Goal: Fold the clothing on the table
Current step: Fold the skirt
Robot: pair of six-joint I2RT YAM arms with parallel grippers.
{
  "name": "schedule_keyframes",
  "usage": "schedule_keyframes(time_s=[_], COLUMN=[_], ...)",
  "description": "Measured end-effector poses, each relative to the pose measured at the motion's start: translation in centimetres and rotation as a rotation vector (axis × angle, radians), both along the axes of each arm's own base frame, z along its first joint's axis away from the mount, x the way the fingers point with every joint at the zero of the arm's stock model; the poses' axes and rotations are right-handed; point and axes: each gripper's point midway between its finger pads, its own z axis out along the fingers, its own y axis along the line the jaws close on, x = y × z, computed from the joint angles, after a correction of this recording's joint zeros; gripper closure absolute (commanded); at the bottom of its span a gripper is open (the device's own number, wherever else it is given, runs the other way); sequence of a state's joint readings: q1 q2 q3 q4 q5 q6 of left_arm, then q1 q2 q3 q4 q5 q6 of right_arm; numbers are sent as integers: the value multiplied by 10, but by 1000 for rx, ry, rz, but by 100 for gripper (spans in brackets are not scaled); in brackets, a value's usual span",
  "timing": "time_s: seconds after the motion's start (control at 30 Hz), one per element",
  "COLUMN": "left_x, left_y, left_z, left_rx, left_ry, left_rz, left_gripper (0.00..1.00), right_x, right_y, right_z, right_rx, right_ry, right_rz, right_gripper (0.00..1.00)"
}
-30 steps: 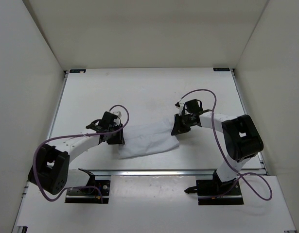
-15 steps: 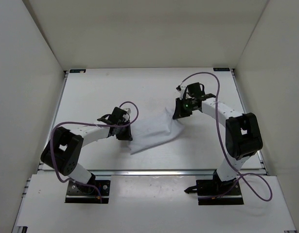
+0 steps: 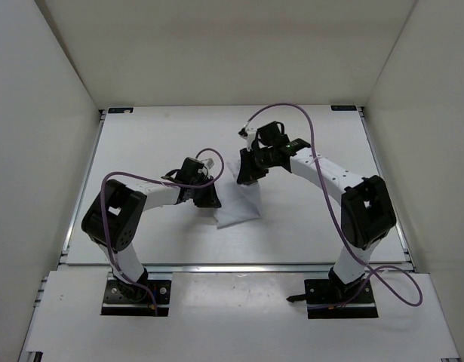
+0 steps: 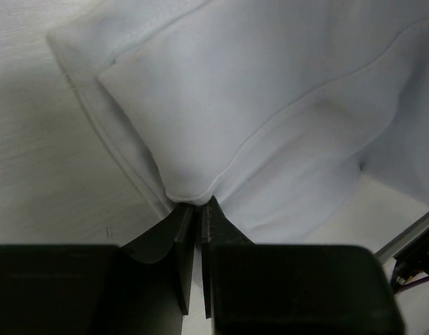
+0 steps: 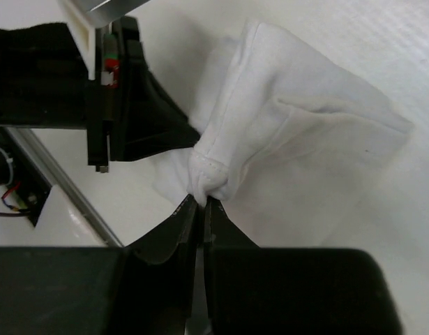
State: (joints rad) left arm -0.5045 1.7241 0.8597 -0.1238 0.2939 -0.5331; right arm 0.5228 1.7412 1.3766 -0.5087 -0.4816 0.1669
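White fabric is now gathered into a narrow heap near the middle of the table (image 3: 156,136). A second ago the clothing (image 3: 238,205) lay spread wide, closer to the near rail. Both arms have swung inward since then, so the two held ends have come close together. The left gripper (image 3: 209,197) has clamped down within the last second; its wrist view shows the jaws nipped on a stitched corner with two layers fanning away above them. The right gripper (image 3: 246,173) stays clenched on a puckered wad of edge, and its wrist view has the other gripper just beside it across the cloth. My read is that this is the fold in progress, one side being carried over the other. The fabric between the grips is slack and rumpled, so I judge the layers need laying flat before either grip lets go.
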Motion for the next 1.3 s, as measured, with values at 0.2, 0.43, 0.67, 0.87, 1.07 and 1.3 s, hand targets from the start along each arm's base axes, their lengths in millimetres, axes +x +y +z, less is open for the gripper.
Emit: schedule_keyframes(time_s=[0.2, 0.43, 0.67, 0.87, 1.07, 1.3], left_x=[5, 6, 6, 5, 2, 7], left_y=[-7, -8, -4, 1, 15, 34], left_z=[0, 0, 0, 1, 3, 31], left_rx=[-56, -101, -128, -141, -140, -158], left_ry=[4, 14, 29, 43, 64, 23], left_rz=[-6, -5, 3, 10, 45, 102], left_gripper=[85, 85, 84, 82, 76, 63], right_x=[-26, -38, -36, -24, -2, -23], right_y=[35, 53, 57, 53, 22, 17], right_z=[-16, -34, -57, -45, 13, 0], right_rx=[19, 28, 2, 50, 161, 146], right_ry=[84, 146, 204, 207, 65, 89], right_rz=[54, 58, 28, -2, -88, -81], right_gripper=[100, 99, 61, 41, 97, 100])
